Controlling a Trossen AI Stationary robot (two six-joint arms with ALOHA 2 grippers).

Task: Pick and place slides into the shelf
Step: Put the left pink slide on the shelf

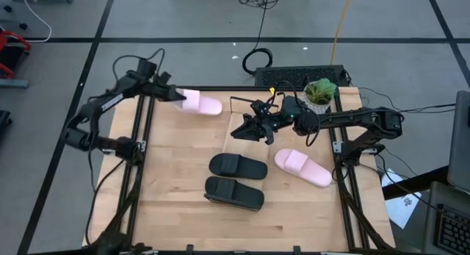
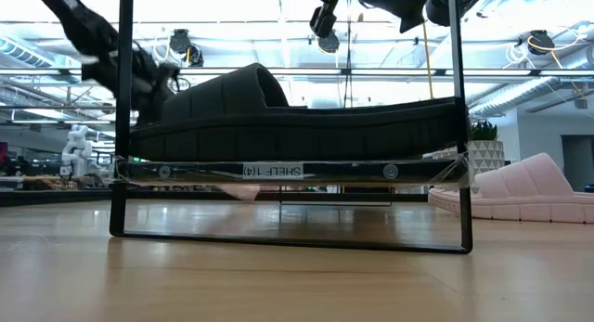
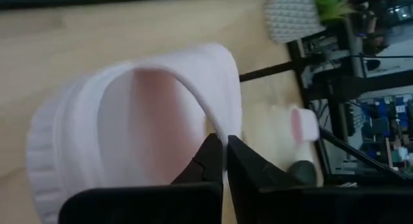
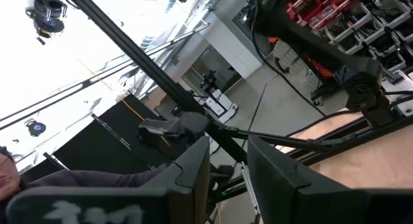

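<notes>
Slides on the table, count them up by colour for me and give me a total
Pale pink slides: 2, one held by the left gripper, one lying near the right edge.
Black slides: 2, lying side by side mid-table.
Total: 4

Layout of the tabletop (image 1: 176, 203). One slide (image 1: 200, 103) lay at the far left, its strap pinched by the left gripper (image 1: 173, 94). The right gripper (image 1: 248, 128) hung over the far centre, with a potted plant (image 1: 319, 93) at the far right behind it. Two slides (image 1: 236, 165) (image 1: 233, 192) lay side by side at the centre, one nearer than the other. A fourth slide (image 1: 302, 167) lay just right of them.
</notes>
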